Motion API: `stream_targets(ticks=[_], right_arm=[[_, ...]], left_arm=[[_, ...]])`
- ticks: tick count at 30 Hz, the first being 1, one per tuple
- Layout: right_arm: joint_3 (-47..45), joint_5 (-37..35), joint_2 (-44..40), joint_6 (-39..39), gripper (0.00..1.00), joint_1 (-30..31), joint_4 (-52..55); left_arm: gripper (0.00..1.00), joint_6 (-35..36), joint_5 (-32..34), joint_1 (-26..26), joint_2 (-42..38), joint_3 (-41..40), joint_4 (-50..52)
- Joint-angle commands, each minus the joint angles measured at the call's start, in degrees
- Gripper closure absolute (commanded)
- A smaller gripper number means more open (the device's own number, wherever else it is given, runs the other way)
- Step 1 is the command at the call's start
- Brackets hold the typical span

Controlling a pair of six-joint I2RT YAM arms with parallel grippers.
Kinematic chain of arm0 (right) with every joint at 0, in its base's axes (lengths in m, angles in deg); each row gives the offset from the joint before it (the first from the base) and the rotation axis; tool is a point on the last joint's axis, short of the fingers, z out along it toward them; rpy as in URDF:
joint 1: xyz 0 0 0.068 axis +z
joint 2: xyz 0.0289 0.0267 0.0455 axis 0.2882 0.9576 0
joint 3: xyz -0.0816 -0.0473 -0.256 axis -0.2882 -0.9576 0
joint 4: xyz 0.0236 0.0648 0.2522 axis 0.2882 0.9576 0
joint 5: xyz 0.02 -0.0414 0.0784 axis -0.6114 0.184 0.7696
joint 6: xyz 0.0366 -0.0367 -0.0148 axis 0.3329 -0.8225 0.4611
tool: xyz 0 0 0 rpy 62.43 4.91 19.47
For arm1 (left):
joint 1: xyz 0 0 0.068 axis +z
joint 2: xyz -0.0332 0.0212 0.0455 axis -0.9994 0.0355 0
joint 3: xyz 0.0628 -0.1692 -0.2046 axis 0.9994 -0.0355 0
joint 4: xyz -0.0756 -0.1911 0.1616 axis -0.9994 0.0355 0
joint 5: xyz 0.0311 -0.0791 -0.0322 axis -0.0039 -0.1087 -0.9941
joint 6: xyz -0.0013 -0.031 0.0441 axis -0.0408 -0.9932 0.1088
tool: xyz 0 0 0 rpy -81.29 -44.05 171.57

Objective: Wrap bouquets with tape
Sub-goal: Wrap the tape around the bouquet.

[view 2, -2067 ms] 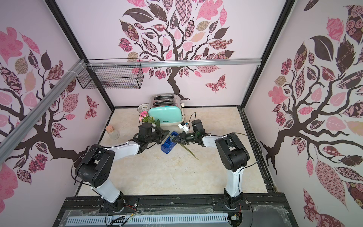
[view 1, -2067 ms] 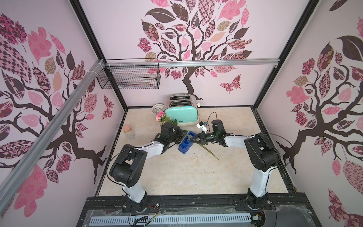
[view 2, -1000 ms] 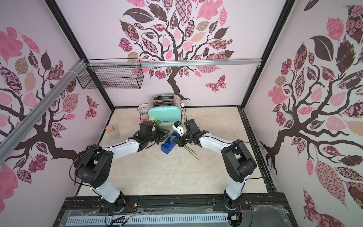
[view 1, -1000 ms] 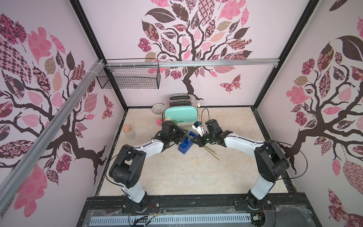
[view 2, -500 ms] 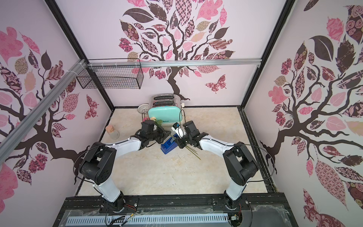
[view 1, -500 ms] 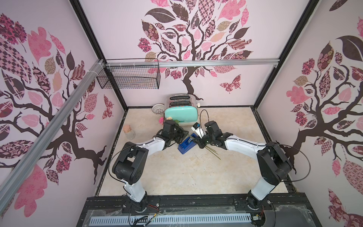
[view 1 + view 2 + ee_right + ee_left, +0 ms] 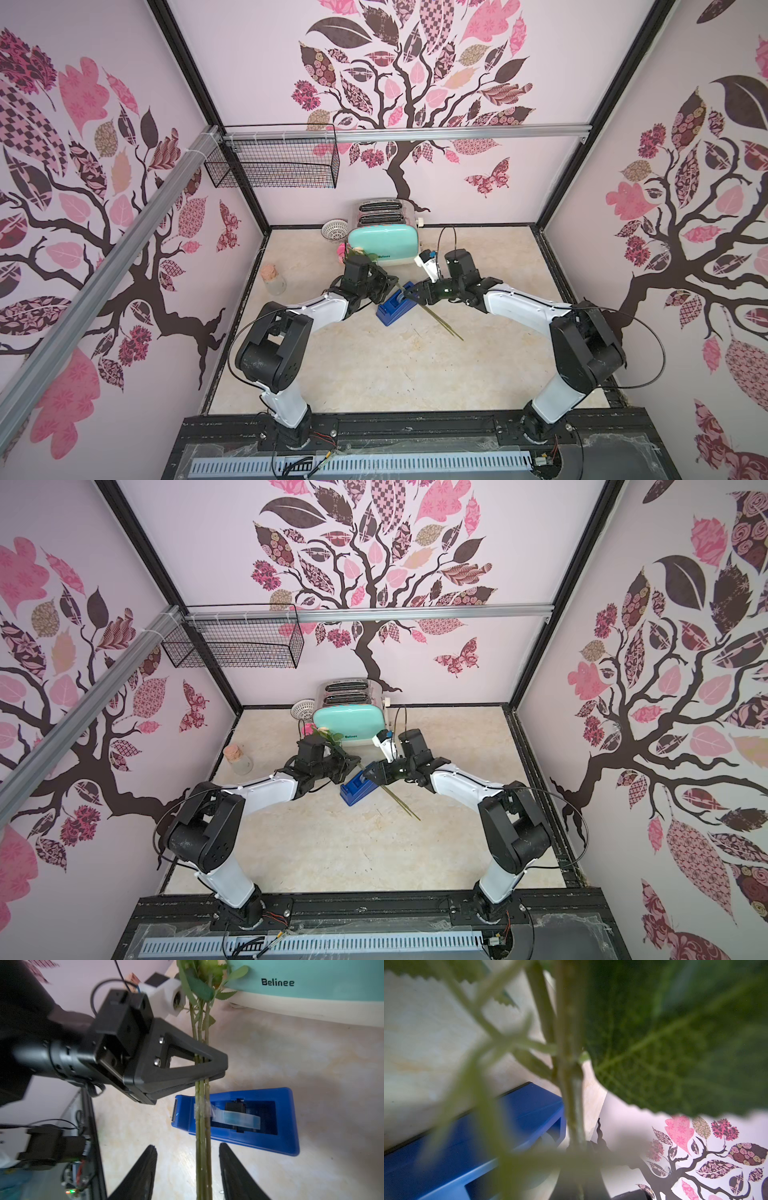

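A booth papered in pink tree prints encloses a pale, marble-look tabletop [image 7: 374,365]. The left gripper [image 7: 220,1073] is clamped on the bouquet [image 7: 200,1088], its black jaws pressed together across three thin green stems near the lowest leaves. Further along the same stems, the right gripper [image 7: 188,1147] has its jaws apart, and the stems pass between its fingers without clearly touching either. Between the two grippers, a strip of clear tape [image 7: 234,1119] is stuck across the stems and trails over the blue tape dispenser [image 7: 270,1142], which rests on the table beneath. In both top views the roses [image 7: 356,250] point toward the mint toaster [image 7: 382,245] at the back, while the stem ends [image 7: 405,808] slant toward the front. A corked glass jar [image 7: 274,282] stands well apart, near the left wall.
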State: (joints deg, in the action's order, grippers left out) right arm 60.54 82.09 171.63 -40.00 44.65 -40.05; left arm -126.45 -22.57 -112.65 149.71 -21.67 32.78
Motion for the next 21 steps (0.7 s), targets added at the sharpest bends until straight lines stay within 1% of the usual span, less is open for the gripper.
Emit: stream_targets(ticks=[1,3,5,8,11,12,14,16,18,20,21], right_arm=[[0.8,10.1,2.5,9.3,0.47,-0.7,-1.6],[2.4,12.5,4.8,9.5,0.47,-0.8,0.2],[3.7,13.1,6.6,9.2,0.48,-0.9,2.0],[4.2,13.6,8.3,9.2,0.48,-1.1,2.9],[4.7,16.0,10.3,10.4,0.49,-1.4,3.0],[4.9,16.7,10.7,10.8,0.50,-1.6,2.8],[4.5,17.8,11.1,12.8,0.56,-2.1,0.3],[4.6,17.7,10.8,12.5,0.63,-2.1,-0.6],[5.2,17.0,10.7,11.1,0.75,-2.1,0.6],[6.8,16.0,10.9,7.7,0.88,-2.1,4.1],[7.3,15.6,10.9,6.3,0.93,-2.1,5.3]], left_arm=[[1.00,1.8,1.2,-0.1,-1.5,-1.4,-3.9],[1.00,1.7,1.2,-0.1,-1.5,-1.5,-4.0],[1.00,1.6,1.1,-0.1,-1.4,-1.5,-4.2],[1.00,1.5,1.3,-0.2,-1.5,-1.5,-4.1],[1.00,1.7,1.3,-0.2,-1.7,-1.5,-4.1],[1.00,1.7,1.4,-0.2,-1.7,-1.5,-4.2],[1.00,1.8,1.3,-0.3,-1.7,-1.5,-4.1],[1.00,1.8,1.4,-0.3,-1.8,-1.4,-4.1],[1.00,1.8,1.4,-0.4,-1.9,-1.4,-4.0],[1.00,1.8,1.4,-0.4,-2.0,-1.4,-3.8],[1.00,1.8,1.4,-0.4,-2.1,-1.5,-3.7]])
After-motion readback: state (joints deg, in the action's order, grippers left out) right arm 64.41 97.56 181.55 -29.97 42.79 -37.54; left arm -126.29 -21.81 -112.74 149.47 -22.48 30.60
